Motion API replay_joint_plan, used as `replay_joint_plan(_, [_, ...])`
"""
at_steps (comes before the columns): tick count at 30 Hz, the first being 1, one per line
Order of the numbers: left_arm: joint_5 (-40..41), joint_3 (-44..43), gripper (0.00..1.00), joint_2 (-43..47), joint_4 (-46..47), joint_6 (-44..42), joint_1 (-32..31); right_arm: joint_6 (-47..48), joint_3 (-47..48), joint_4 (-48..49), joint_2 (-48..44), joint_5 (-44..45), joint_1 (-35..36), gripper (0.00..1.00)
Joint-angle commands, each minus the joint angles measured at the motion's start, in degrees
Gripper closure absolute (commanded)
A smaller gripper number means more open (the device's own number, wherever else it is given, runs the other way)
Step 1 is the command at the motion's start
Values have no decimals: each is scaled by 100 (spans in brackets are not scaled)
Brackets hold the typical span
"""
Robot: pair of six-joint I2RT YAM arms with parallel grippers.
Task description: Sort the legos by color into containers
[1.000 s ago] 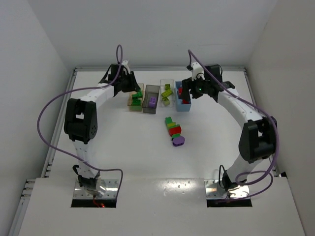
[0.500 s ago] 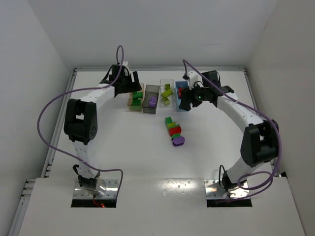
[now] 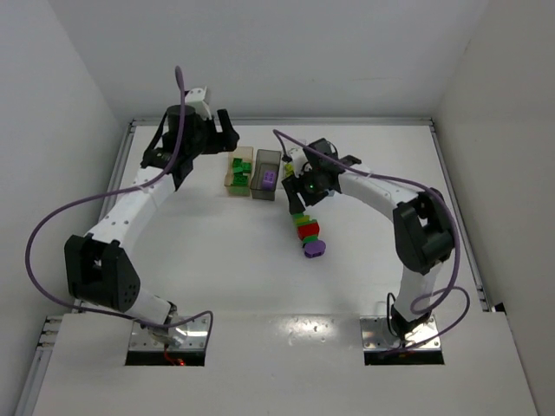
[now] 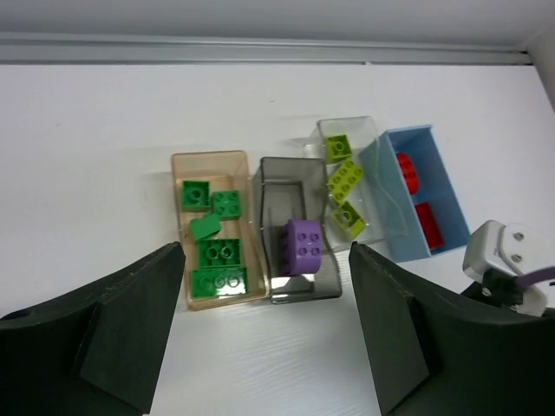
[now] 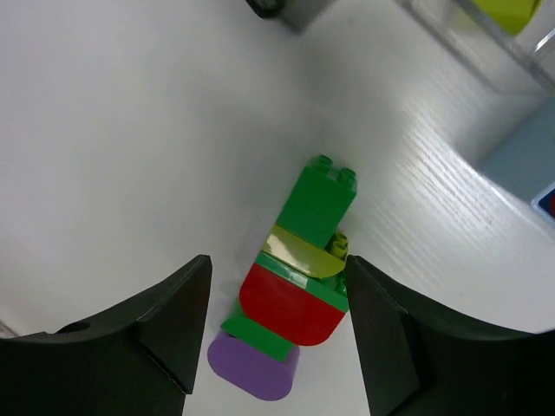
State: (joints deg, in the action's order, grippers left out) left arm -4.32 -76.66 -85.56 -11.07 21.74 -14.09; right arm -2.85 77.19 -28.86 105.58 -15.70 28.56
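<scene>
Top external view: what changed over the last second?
The left gripper opened and pulled away leftward from over the tan bin; it is empty now. The right gripper swung from the light blue bin to hover, open, over the stuck-together brick stack. Nothing else shifted.

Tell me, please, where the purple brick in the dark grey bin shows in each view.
Top external: purple brick, upper centre, inside the dark grey bin.
Left wrist: mid-frame, slightly below centre, same bin.
Right wrist: not in it.
Shared landmark: the tan bin of dark green bricks, directly left of the grey bin in both.
</scene>
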Motion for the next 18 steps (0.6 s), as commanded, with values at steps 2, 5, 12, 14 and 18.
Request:
replay_joint_plan(2, [439, 309, 17, 197, -184, -161, 205, -532, 305, -137, 243, 648, 80, 37])
replay_joint_plan(5, [528, 363, 17, 250, -185, -109, 266, -646, 376, -199, 445, 823, 141, 37])
replay_joint_plan(12, [581, 415, 17, 198, -133, -56, 266, -822, 525, -84, 780, 894, 194, 37])
replay_joint_plan(14, [581, 415, 17, 145, -132, -56, 266, -822, 639, -84, 877, 894, 194, 37])
replay_joint_plan(18, [634, 363, 17, 92, -132, -56, 266, -875, 692, -84, 1052, 894, 194, 37])
